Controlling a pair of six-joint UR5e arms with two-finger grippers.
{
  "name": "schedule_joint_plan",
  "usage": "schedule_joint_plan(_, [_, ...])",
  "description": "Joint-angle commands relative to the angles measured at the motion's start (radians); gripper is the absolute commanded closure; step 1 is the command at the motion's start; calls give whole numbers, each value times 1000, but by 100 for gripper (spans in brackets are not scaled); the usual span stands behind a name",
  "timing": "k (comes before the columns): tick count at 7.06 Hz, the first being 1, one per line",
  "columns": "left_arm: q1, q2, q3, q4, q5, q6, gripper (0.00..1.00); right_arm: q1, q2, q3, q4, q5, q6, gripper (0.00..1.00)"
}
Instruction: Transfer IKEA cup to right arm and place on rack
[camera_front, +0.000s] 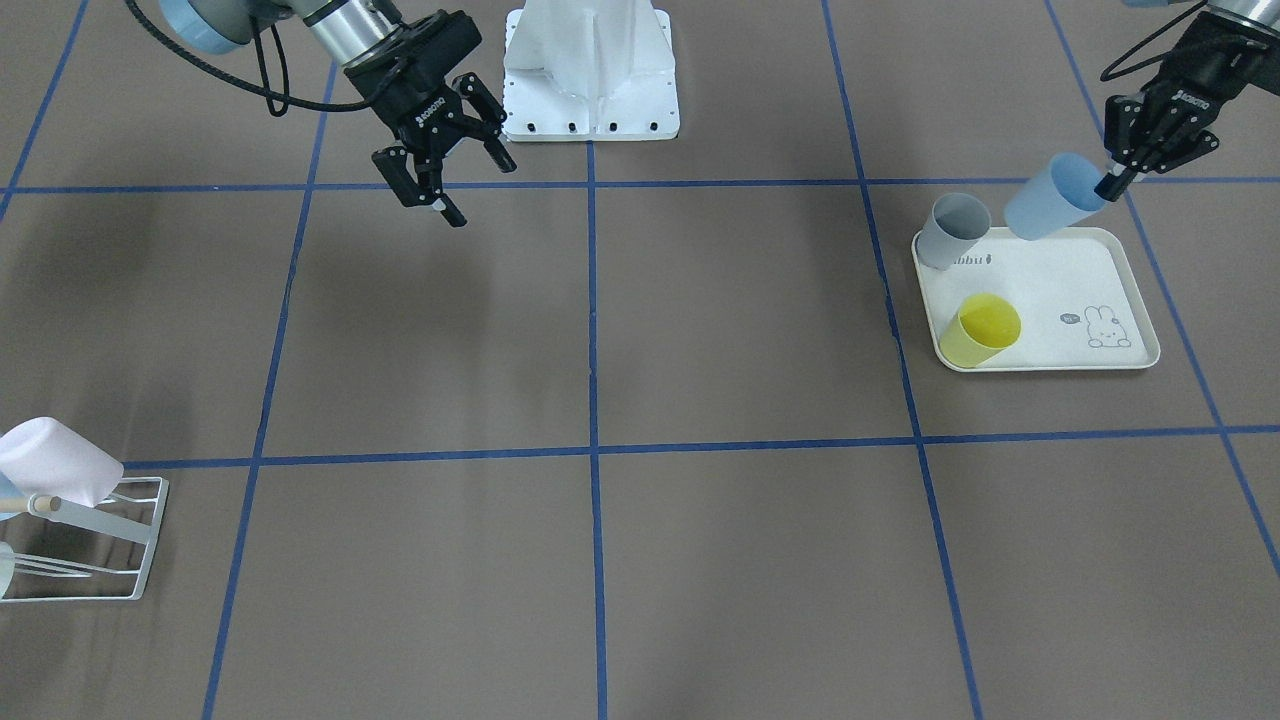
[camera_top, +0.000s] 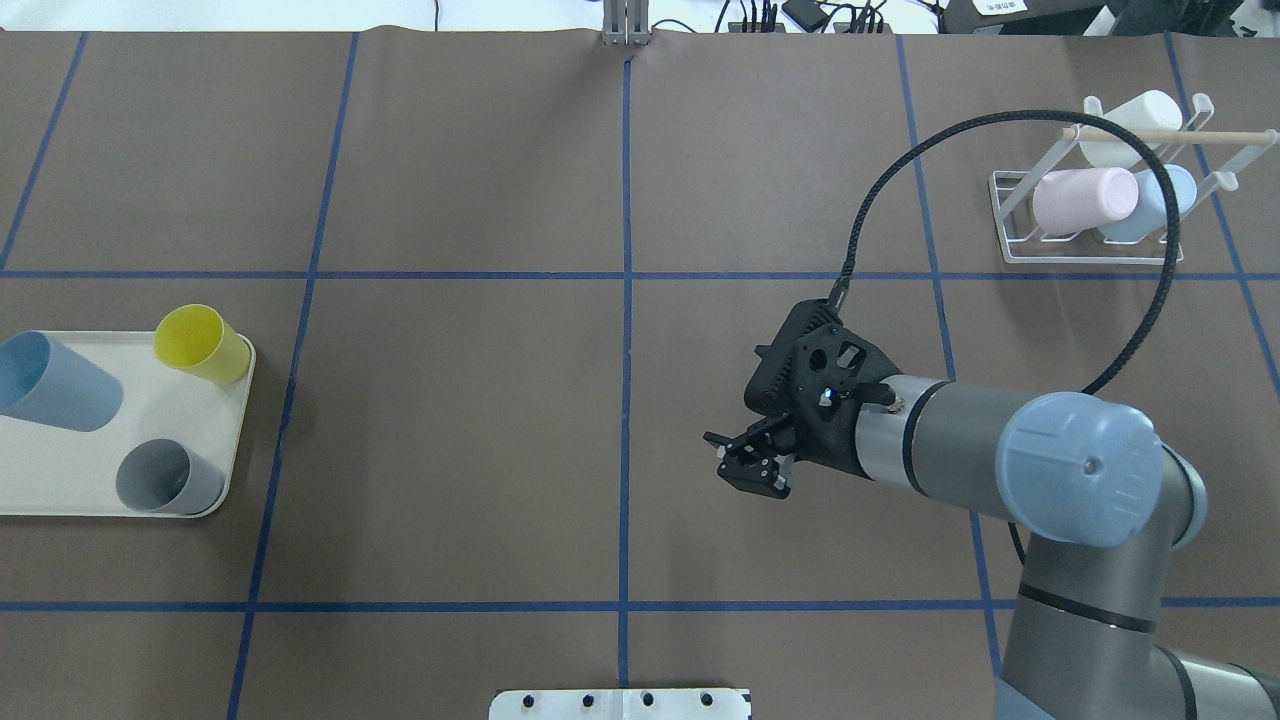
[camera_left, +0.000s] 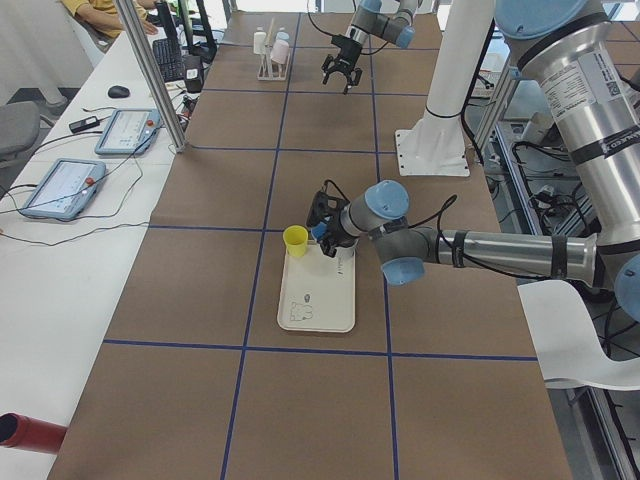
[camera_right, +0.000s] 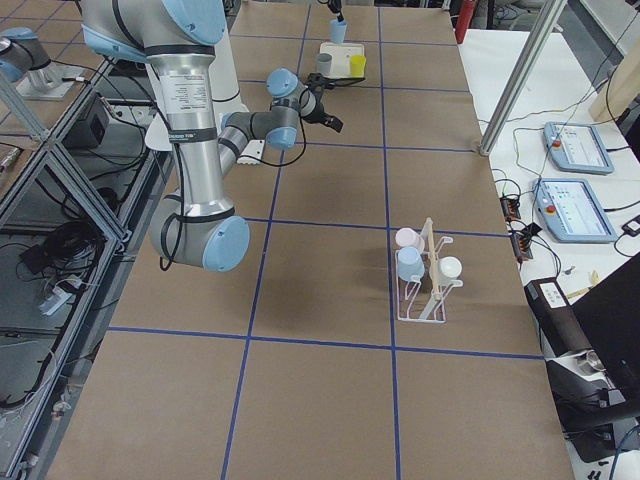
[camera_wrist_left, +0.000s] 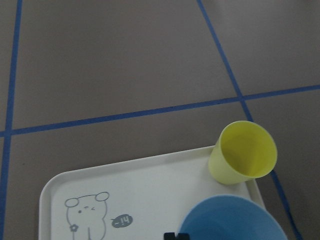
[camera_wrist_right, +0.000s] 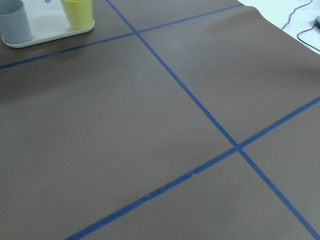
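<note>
A brown table taped into blue squares fills the workspace; the side views add a white desk with two tablets alongside. Nearest the front camera, the white wire rack sits half cut off at the frame's edge. Farther back, the left gripper is clamped on the rim of the tilted blue IKEA cup, raised over the back corner of the rabbit-print tray, which also holds a grey cup and a yellow cup. The right gripper hangs with fingers spread, well apart, near the white robot base. The overhead view shows the rack's three cups; it cuts off the left gripper.
</note>
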Motion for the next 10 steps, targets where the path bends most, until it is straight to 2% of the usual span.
schedule_joint_plan(1, [0,-155,-53,-7,-94,-323,100,-85,81,-26,1,-20,-4,0])
schedule_joint_plan(3, [41,-324,-55,-14,-162,-503,100,-142,156,-55,4,-80,-4,0])
schedule_joint_plan(4, [107,-416,-50,-19,-148,-608,100,-159,174,-72,46,-98,-2,0])
schedule_joint_plan(5, [161,-470,-47,-19,-109,-658,100,-168,172,-106,162,-102,-4,0])
schedule_joint_plan(6, [216,-487,-50,-19,-61,-661,100,-168,171,-151,254,-105,-8,0])
schedule_joint_plan(10, [390,-527,-42,-13,101,-669,100,-154,175,-144,260,-103,-16,0])
